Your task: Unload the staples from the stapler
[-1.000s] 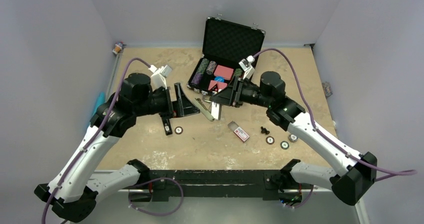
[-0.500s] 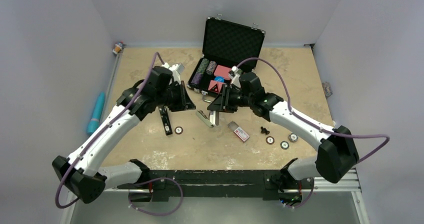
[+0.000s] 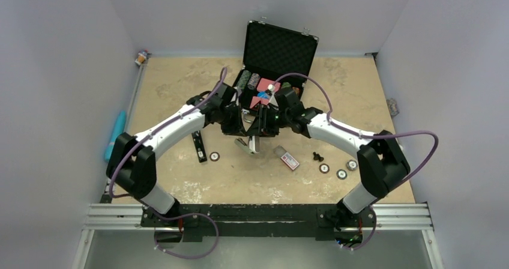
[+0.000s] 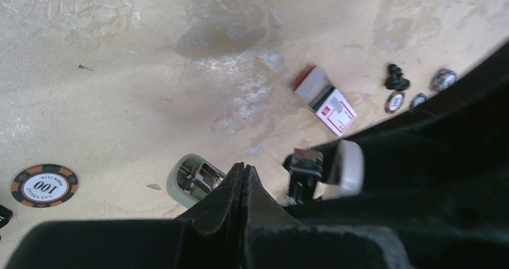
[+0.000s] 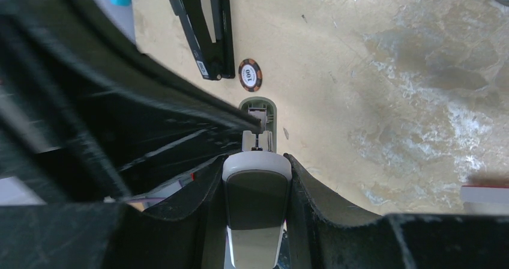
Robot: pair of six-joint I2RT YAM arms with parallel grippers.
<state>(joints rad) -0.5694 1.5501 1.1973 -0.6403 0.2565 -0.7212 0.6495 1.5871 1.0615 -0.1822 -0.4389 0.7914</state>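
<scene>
A white-and-grey stapler [image 3: 249, 143] stands hinged open at the table's middle. Its upper arm [image 5: 257, 197] sits between the fingers of my right gripper [image 5: 255, 161], which is shut on it. The lower half [image 4: 191, 179] lies on the table, its metal channel facing up. My left gripper [image 4: 243, 168] is shut with nothing visible between the jaws. Its tips reach the channel from the left, and I cannot tell whether they touch. A slim black stapler [image 3: 198, 146] lies apart on the left, also seen in the right wrist view [image 5: 204, 35].
An open black case [image 3: 273, 59] with chips and cards stands right behind the grippers. A small staple box [image 3: 288, 159] lies to the right of the grey stapler. Loose poker chips [image 3: 214, 156] [image 3: 324, 168] and a small black piece [image 3: 317, 157] dot the front. A blue object [image 3: 115, 134] lies off the left edge.
Both arms have reached in toward the centre. My left gripper has shut and swung right to the grey stapler. The right gripper has carried the stapler's upper arm slightly left.
</scene>
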